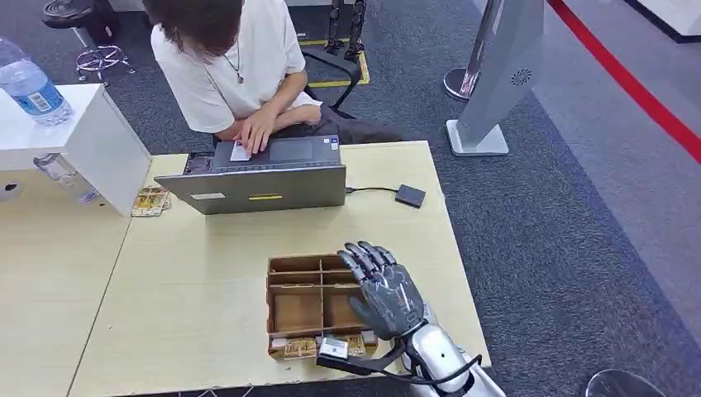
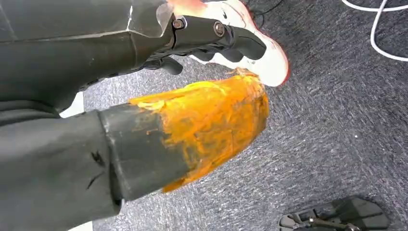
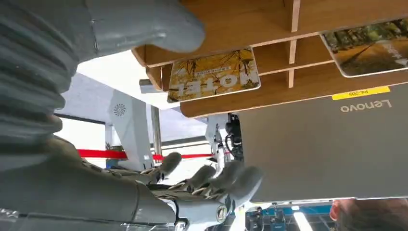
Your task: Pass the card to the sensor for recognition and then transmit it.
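A wooden divided box (image 1: pixel 270 308) stands near the table's front edge, with several picture cards (image 1: pixel 301 348) propped in its front row. One of them is a yellow card (image 3: pixel 214 74) printed MOTEL. My right hand (image 1: pixel 384 291) hovers over the box's right side, its fingers (image 3: pixel 211 179) spread and holding nothing. The small black sensor (image 1: pixel 410 196) lies further back on the table, cabled to the laptop (image 1: pixel 264 188). My left hand (image 2: pixel 211 33) hangs beside my body above the carpet, its fingers loose and holding nothing.
A person (image 1: pixel 231 58) sits behind the laptop with a hand on a white card (image 1: pixel 240 152) at the keyboard. More cards (image 1: pixel 150 201) lie at the table's left, beside a white cabinet (image 1: pixel 107 149) that carries a water bottle (image 1: pixel 31 87). A grey stand (image 1: pixel 500 74) rises at the back right.
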### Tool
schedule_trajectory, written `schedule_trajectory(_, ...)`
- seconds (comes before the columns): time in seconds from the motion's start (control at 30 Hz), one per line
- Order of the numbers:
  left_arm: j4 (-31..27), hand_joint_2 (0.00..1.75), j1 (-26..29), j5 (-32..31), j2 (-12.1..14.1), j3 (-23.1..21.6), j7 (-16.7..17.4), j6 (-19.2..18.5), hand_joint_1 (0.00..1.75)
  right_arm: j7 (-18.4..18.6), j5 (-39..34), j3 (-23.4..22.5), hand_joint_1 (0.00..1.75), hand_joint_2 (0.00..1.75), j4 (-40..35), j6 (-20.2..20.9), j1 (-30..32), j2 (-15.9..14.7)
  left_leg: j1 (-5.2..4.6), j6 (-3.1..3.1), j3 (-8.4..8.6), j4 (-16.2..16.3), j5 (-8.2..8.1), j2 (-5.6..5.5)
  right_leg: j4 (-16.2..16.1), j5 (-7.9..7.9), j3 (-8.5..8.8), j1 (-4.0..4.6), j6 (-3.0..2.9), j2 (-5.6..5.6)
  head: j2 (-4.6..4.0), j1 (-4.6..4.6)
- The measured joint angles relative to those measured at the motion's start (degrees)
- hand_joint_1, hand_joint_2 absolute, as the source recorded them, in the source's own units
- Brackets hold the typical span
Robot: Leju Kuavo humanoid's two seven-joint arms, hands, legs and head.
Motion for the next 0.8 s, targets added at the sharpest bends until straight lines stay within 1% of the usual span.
schedule_trajectory(0.03, 0.00, 0.00, 0.00, 0.00, 0.00, 0.00, 0.00, 0.00, 0.00, 0.04, 0.00, 0.00, 0.51, 1.75, 0.00, 0.00, -0.01, 0.00, 0.00, 0.00, 0.00, 0.00, 0.00, 0.00, 0.00, 0.00, 0.00, 0.00, 0.00, 0.00, 0.00, 0.00)
schedule_trajectory(0.33, 0.00, 0.00, 0.00, -0.02, 0.00, 0.00, 0.00, 0.00, 0.00, 0.09, -0.02, 0.00, 0.49, 1.75, 0.00, 0.00, -0.01, 0.00, 0.00, 0.00, 0.00, 0.00, 0.00, 0.00, 0.00, 0.00, 0.00, 0.00, 0.00, 0.00, 0.00, 0.00)
schedule_trajectory(0.47, 0.00, 0.00, 0.00, -0.02, 0.00, 0.00, 0.00, 0.00, 0.00, 0.11, -0.09, 0.00, 0.58, 1.75, 0.00, 0.00, -0.01, 0.00, 0.00, 0.00, 0.00, 0.00, 0.00, 0.00, 0.00, 0.00, 0.00, 0.00, 0.00, 0.00, 0.00, 0.00)
schedule_trajectory(0.5, 0.00, 0.00, 0.00, -0.02, 0.00, 0.00, 0.00, 0.00, 0.00, 0.18, -0.15, 0.00, 0.72, 1.75, 0.00, 0.00, 0.00, 0.00, 0.00, 0.00, 0.00, 0.00, 0.00, 0.00, 0.00, 0.00, 0.00, 0.00, 0.00, 0.00, 0.00, 0.00)
schedule_trajectory(0.53, 0.00, 0.00, 0.00, -0.02, 0.00, 0.00, 0.00, 0.00, 0.00, 0.26, -0.20, 0.00, 0.77, 1.75, 0.00, 0.00, 0.00, 0.00, 0.00, 0.00, 0.00, 0.00, 0.00, 0.00, 0.00, 0.00, 0.00, 0.00, 0.00, 0.00, 0.00, 0.00)
schedule_trajectory(0.6, 0.00, 0.00, 0.00, -0.17, 0.00, 0.00, 0.00, 0.02, 0.00, 0.50, -0.26, 0.00, 1.06, 1.75, -0.02, 0.00, 0.00, -0.02, 0.00, 0.00, 0.00, 0.00, 0.00, 0.00, 0.00, 0.00, 0.00, 0.00, 0.00, 0.00, 0.00, 0.00)
schedule_trajectory(0.63, 0.00, 0.00, 0.00, -0.17, 0.00, 0.00, 0.00, 0.00, 0.00, 0.52, -0.35, 0.00, 1.12, 1.75, -0.07, 0.02, 0.01, -0.02, 0.00, 0.00, 0.00, 0.00, 0.00, 0.00, 0.00, 0.00, 0.00, 0.00, 0.00, 0.00, 0.00, 0.00)
schedule_trajectory(0.67, 0.00, 0.00, 0.00, -0.17, 0.00, 0.00, 0.00, 0.00, 0.00, 0.52, -0.35, 0.00, 1.12, 1.75, -0.07, 0.02, 0.01, -0.04, 0.00, 0.00, 0.00, 0.00, 0.00, 0.00, 0.00, 0.00, 0.00, 0.00, 0.00, 0.00, 0.00, 0.00)
schedule_trajectory(0.7, 0.00, 0.00, 0.00, -0.17, 0.00, 0.00, 0.00, 0.02, 0.00, 0.52, -0.35, 0.00, 1.06, 1.75, -0.09, 0.02, 0.01, -0.04, 0.00, 0.00, 0.00, 0.00, 0.00, 0.00, 0.00, 0.00, 0.00, 0.00, 0.00, 0.00, 0.00, 0.00)
schedule_trajectory(0.73, 0.00, 0.00, 0.00, -0.17, 0.00, 0.00, 0.00, 0.02, 0.00, 0.52, -0.35, 0.00, 0.98, 1.75, -0.09, 0.02, 0.01, -0.07, 0.00, 0.00, 0.00, 0.00, 0.00, 0.00, 0.00, 0.00, 0.00, 0.00, 0.00, 0.00, 0.00, 0.00)
schedule_trajectory(0.77, 0.00, 0.00, 0.00, -0.17, 0.00, 0.00, 0.00, 0.02, 0.00, 0.52, -0.35, 0.00, 0.98, 1.75, -0.09, 0.02, 0.01, -0.07, 0.00, 0.00, 0.00, 0.00, 0.00, 0.00, 0.00, 0.00, 0.00, 0.00, 0.00, 0.00, 0.00, 0.00)
schedule_trajectory(0.8, 0.00, 0.00, 0.00, -0.17, 0.00, 0.00, 0.00, 0.02, 0.00, 0.52, -0.35, 0.00, 0.86, 1.75, -0.09, 0.02, 0.01, -0.09, 0.00, 0.00, 0.00, 0.00, 0.00, 0.00, 0.00, 0.00, 0.00, 0.00, 0.00, 0.00, 0.00, 0.00)
